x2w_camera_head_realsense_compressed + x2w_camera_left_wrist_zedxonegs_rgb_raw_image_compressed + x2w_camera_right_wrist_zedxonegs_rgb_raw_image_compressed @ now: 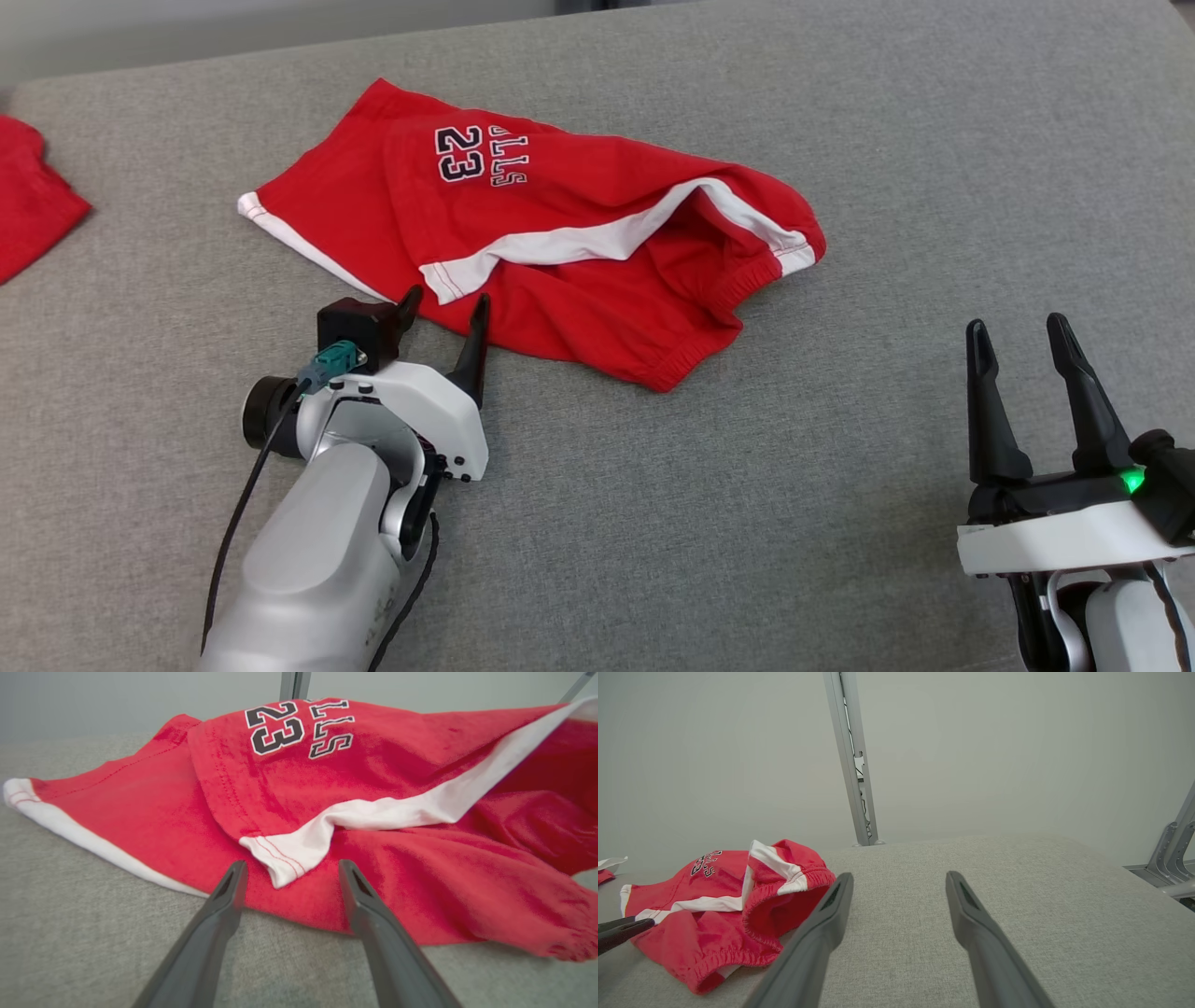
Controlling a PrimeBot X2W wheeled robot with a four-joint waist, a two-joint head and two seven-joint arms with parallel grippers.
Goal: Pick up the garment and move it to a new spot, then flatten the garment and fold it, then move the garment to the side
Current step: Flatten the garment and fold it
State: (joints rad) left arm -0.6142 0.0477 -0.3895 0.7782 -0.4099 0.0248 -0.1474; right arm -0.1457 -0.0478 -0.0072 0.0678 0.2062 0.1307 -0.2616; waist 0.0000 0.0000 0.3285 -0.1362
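The garment (560, 233) is a pair of red shorts with white trim and a "23" print, lying crumpled on the grey padded table (840, 140). My left gripper (446, 306) stands open at the shorts' near edge, its fingertips on either side of a white-hemmed corner (285, 858). In the left wrist view the garment (373, 812) spreads just beyond that gripper (289, 868). My right gripper (1018, 331) is open over bare table, well to the right of the shorts. In the right wrist view this gripper (899, 879) holds nothing, and the garment (724, 910) lies to its left.
Another red cloth (28, 201) lies at the table's far left edge. A metal frame post (852, 760) rises behind the table's back edge, with more frame (1171, 854) at the right. Bare grey surface spreads between my arms and to the right.
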